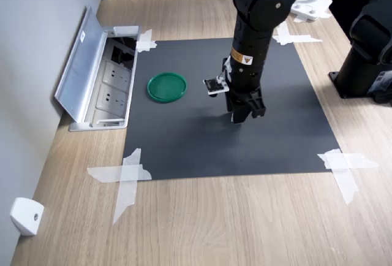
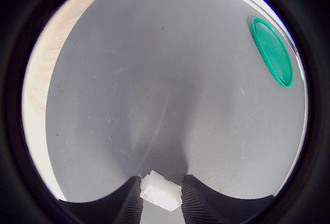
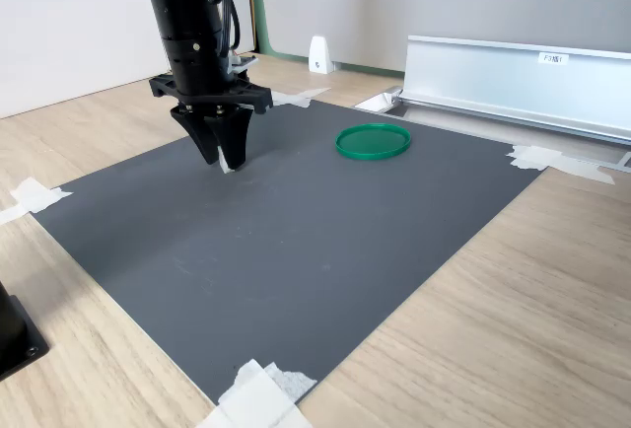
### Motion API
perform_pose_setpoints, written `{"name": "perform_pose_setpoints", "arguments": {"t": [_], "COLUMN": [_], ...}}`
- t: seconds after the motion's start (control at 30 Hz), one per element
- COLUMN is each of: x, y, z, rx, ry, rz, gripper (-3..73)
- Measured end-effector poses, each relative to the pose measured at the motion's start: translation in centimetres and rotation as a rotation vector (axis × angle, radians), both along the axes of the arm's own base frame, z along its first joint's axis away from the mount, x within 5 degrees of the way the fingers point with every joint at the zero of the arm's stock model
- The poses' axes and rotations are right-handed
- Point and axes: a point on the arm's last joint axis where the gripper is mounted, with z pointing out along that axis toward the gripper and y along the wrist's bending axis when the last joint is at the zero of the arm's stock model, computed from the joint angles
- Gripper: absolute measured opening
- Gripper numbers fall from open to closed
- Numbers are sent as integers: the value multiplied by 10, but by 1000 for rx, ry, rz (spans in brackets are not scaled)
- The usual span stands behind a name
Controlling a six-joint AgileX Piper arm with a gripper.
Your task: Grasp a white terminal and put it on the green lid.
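The gripper [image 2: 161, 197] holds the white terminal [image 2: 161, 190] clamped between its fingers [image 2: 198, 199] above the dark mat [image 2: 165, 95]; the green lid [image 2: 272, 51] lies empty, well apart.

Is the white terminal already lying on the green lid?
No, the white terminal sits between the pincer fingers, apart from the empty green lid.

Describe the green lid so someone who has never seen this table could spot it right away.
Find the dark mat taped to the wooden table. The green lid lies flat on it near the open silver socket box. It is the only round, green thing there.
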Motion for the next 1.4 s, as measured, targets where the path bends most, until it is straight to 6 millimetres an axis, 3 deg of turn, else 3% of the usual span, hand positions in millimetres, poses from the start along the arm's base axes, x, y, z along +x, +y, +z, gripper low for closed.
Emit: {"name": "perform_pose_setpoints", "arguments": {"t": [0.2, 0.43, 0.7, 1.0, 1.4], "x": [17, 45, 81, 114, 125], "y": [-5, -55, -103, -106, -105], "z": [25, 48, 37, 23, 13], "rx": [2, -27, -70, -35, -27], "ry": [-13, -92, -84, -83, -59], "rz": [1, -29, -35, -35, -15], "gripper": [284, 284, 284, 284, 284]}}
